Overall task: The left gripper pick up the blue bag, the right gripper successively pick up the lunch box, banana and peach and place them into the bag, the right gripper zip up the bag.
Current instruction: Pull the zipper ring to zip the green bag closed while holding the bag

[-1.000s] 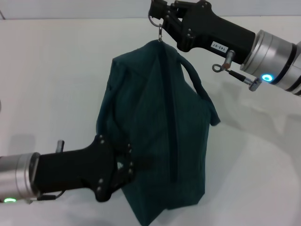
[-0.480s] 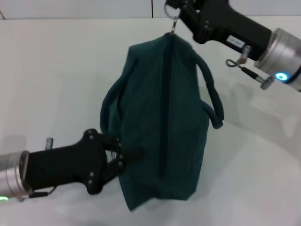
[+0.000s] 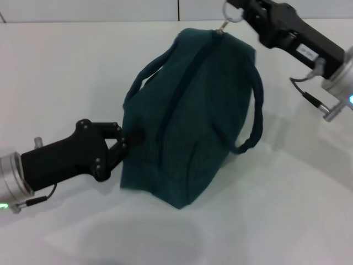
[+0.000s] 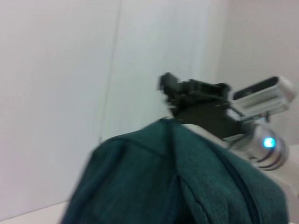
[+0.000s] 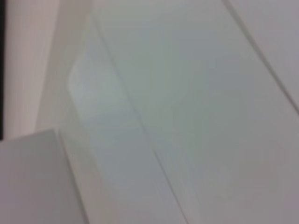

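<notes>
The blue bag (image 3: 190, 118) sits in the middle of the white worktop (image 3: 66, 72), leaning over, its zip line running from about 7 o'clock up to 1 o'clock and looking drawn shut along the visible length. The left gripper (image 3: 122, 144) comes in from 8 o'clock with its jaws pinched closed on the fabric at the bag's near end. The right gripper (image 3: 242, 10) reaches in from 2 o'clock and holds the metal zip ring (image 3: 230, 12) at the far top corner; whether its jaws are fully clamped cannot be told, as they run off the picture's edge. Lunch box, banana and peach are not visible, so presumably inside. The risk now lies in the two arms pulling against each other: too much tension could tear the ring from the right jaws or drag the cloth out of the left pinch. If either lets go abruptly, the leaning bag may topple.
</notes>
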You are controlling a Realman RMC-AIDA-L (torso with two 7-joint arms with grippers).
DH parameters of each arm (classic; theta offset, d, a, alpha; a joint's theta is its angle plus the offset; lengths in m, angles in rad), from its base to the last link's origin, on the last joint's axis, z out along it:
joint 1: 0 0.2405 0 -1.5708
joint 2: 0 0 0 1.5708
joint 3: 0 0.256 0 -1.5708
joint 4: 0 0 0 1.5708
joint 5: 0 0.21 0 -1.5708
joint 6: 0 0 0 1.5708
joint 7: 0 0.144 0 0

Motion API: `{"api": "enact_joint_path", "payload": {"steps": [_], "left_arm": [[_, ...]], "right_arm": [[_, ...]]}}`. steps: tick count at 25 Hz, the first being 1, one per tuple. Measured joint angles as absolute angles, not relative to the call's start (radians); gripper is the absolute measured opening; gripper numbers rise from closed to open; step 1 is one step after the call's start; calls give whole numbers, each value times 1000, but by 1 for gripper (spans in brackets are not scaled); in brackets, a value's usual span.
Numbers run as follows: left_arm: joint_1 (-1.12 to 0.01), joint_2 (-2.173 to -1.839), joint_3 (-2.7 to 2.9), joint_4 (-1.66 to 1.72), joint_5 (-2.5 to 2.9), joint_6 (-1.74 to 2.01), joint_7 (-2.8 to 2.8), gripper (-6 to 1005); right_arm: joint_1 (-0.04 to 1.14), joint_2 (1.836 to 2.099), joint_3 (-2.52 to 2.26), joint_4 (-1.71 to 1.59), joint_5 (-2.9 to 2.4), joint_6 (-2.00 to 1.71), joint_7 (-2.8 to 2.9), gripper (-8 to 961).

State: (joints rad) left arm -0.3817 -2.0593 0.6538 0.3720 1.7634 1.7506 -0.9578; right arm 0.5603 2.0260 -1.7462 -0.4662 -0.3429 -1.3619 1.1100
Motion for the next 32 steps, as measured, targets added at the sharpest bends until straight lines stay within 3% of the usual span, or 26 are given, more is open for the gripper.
{"api": "enact_joint_path", "payload": {"steps": [9, 21, 28, 32], "left_arm": [[-384, -2075, 635, 373, 1715, 1725, -978, 53], [-373, -2085, 637, 395, 1588, 1755, -1042, 475], [-418, -2084, 646, 760, 1636, 1744, -1484, 740], [-490, -2084, 678, 1031, 1754, 1726, -1788, 744]], "right_arm": [[557, 2023, -1744, -395, -274, -1385, 1240, 17], [580, 2024, -1736, -344, -264, -1379, 1290, 32], [593, 2027, -1736, -341, -264, -1377, 1293, 42], [597, 2028, -1737, -341, -263, -1376, 1293, 48]]}}
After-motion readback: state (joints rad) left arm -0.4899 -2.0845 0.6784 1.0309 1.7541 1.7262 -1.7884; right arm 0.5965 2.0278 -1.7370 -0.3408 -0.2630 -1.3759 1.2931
